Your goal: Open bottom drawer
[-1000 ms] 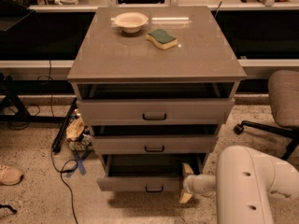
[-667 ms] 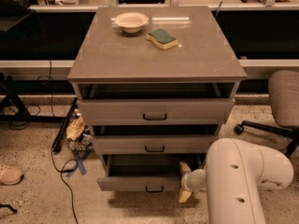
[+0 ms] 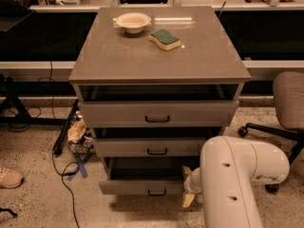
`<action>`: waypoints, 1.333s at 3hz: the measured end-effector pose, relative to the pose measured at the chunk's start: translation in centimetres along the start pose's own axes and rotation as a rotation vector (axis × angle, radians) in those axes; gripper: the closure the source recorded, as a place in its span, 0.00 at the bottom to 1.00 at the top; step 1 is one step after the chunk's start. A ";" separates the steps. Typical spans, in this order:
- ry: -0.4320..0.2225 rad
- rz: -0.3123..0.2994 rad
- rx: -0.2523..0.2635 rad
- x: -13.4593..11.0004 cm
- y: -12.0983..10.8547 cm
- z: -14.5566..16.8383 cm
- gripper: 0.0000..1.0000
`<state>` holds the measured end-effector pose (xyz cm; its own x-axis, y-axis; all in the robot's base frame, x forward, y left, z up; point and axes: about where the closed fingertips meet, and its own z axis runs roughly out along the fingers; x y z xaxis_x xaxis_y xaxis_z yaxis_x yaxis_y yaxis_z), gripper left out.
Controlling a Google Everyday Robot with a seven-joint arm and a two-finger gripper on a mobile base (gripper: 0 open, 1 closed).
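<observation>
The bottom drawer is the lowest and narrowest grey front of the cabinet. It stands pulled out a little, with a dark gap above its front. Its small dark bar handle sits at the centre of the front. My gripper is low down at the right end of this drawer's front, right of the handle. The big white arm link fills the lower right of the camera view and hides most of the wrist.
The top drawer and middle drawer also stand slightly out. A bowl and a green-yellow sponge lie on the cabinet top. An office chair stands at the right. Cables, clutter and a shoe lie at the left.
The white arm link has swung left and now covers more of the lower right of the view. The gripper stays at the drawer's right end. The drawers look unchanged.
</observation>
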<state>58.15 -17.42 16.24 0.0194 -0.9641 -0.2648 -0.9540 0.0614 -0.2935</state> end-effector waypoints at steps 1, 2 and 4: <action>-0.020 0.020 -0.040 0.5 0.1 0.2 0.00; -0.026 0.053 -0.073 1.2 0.3 0.4 0.18; -0.005 0.120 -0.092 2.9 1.9 -0.3 0.72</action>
<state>56.28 -20.20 15.20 -0.0949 -0.9500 -0.2976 -0.9729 0.1518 -0.1744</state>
